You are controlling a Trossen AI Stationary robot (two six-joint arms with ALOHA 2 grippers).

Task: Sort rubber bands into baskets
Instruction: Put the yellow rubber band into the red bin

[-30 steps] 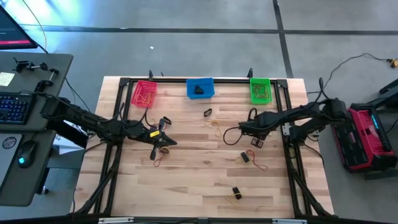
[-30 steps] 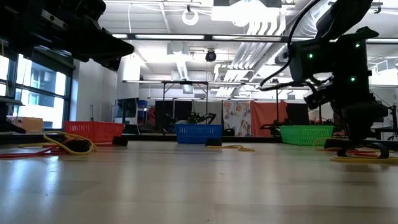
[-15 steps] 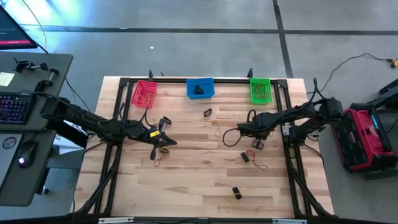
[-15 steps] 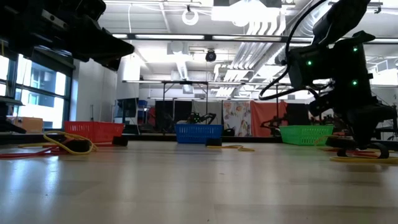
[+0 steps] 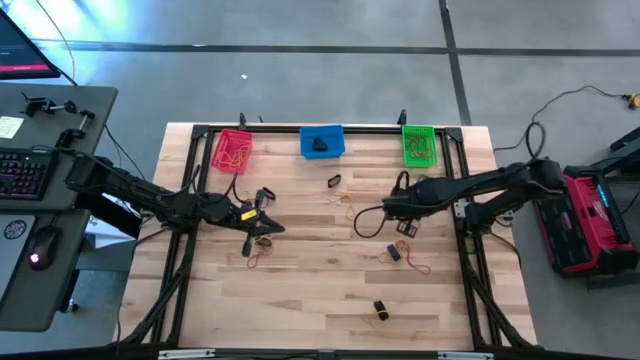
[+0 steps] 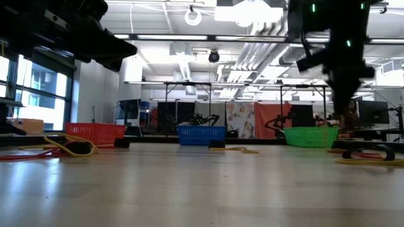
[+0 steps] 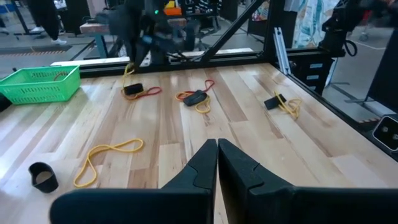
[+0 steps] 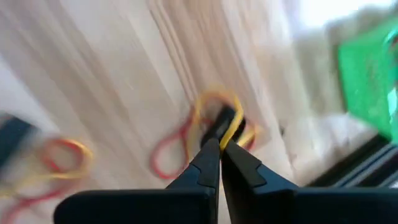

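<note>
- Pale wood tabletop fills our overhead view, with a grey floor around it and a desk with a keyboard off to the left.
- Along the far edge we see the red-pink basket, the blue basket and the green basket in a row.
- We find the right gripper out over the middle-right of the tabletop, its fingers pressed together on a thin yellow rubber band that runs up from the tips; a black band and a red band lie on the wood just beyond.
- We find the left gripper over the left-centre, fingers closed with nothing between them.
- Loose bands lie ahead of it: a yellow loop, a black ring, and mixed clusters farther off.
</note>
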